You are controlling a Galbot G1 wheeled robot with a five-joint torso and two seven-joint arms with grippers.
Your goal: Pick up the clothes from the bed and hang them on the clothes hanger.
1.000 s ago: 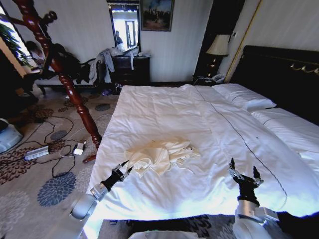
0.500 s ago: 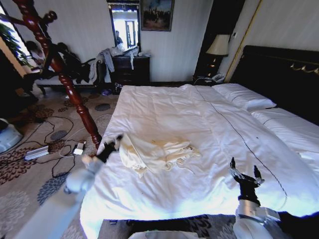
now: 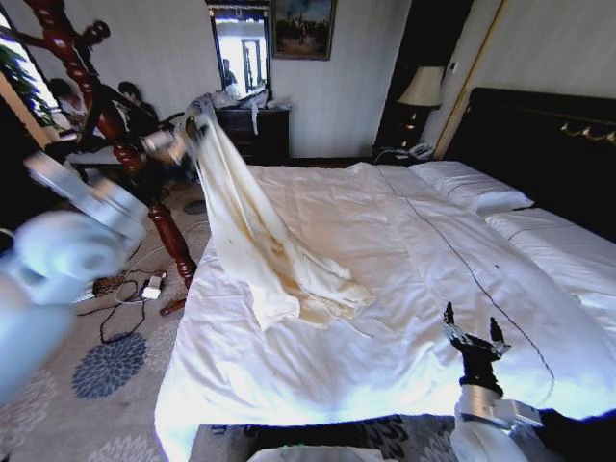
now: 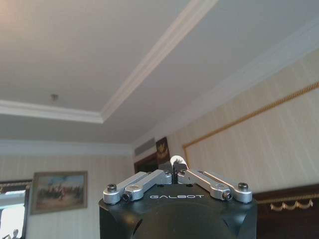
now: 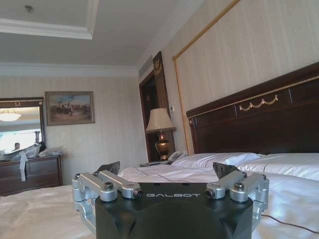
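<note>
In the head view the left pincer (image 3: 190, 130) is raised high in the upper left of the frame, in front of the red-brown coat stand (image 3: 106, 125). Its fingers are closed on the upper end of the clothes (image 3: 255, 236). The cream garment hangs from this pincer as a long stretched band that runs down and to the right, toward the middle of the frame. Its lower end lies bunched on the white sheet of the bed (image 3: 414, 260), near the bed's left side. In the left wrist view the fingers (image 4: 167, 175) meet at their tips, with a small pale bit of something between them, and behind them are the ceiling and the wall.

The right pincer (image 3: 472, 332) is low in the lower right of the head view, above the near edge of the bed, well apart from the clothes. Its fingers are spread open and hold nothing; in the right wrist view the two dark fingertips (image 5: 108, 168) stand wide apart over the sheet.
</note>
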